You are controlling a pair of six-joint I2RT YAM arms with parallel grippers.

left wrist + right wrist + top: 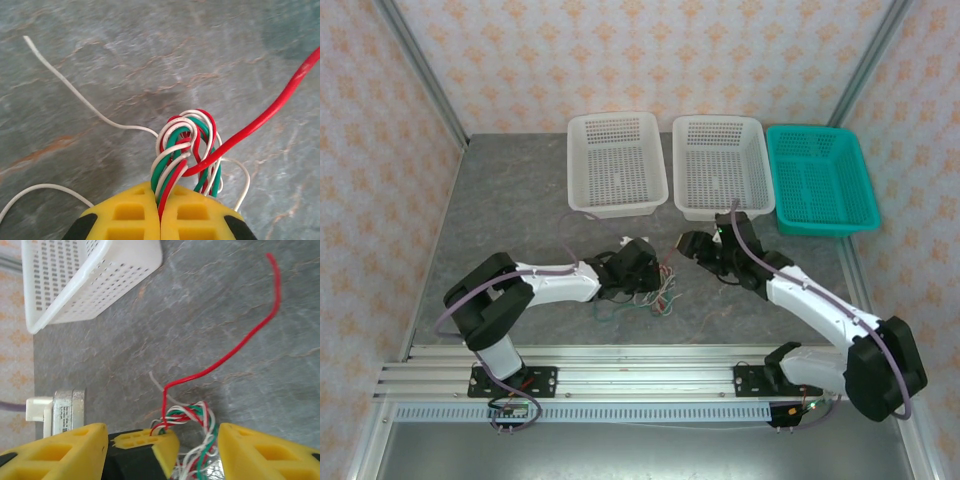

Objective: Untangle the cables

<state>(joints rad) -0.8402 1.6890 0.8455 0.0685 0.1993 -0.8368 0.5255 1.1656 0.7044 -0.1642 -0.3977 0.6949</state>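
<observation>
Nearest, at the table's front edge, the metal rail (640, 375) carries both arm bases, and from there the left arm (550, 285) and the right arm (820, 305) reach inward so that their heads almost meet over the middle of the grey stone-patterned table (520, 200). The left gripper (160, 200) is clamped tight, its yellow fingers (125, 215) pressed together with the cables (187, 150) pinched between them. The clump is a small twisted knot of red, white and green strands standing up just beyond the fingertips. From that knot a red wire (280, 100) runs up and away to the right, clear of the surface, while a white wire (75, 95) trails off to the left across the table. The right gripper (162, 435) stands wide, one yellow finger on each side, and the tip of the left gripper and the knot sit in the gap between them. Whether either right finger touches the strands cannot be told. In the overhead view the left gripper (638, 262) and right gripper (690, 243) face each other closely, with loose ends of the cables (655, 298) lying on the table just in front of them. Farther back, three baskets sit in a row near the rear wall: a left white basket (617, 163), a right white basket (722, 165) just beside it, and a teal basket (820, 180) touching that one at the far right.
</observation>
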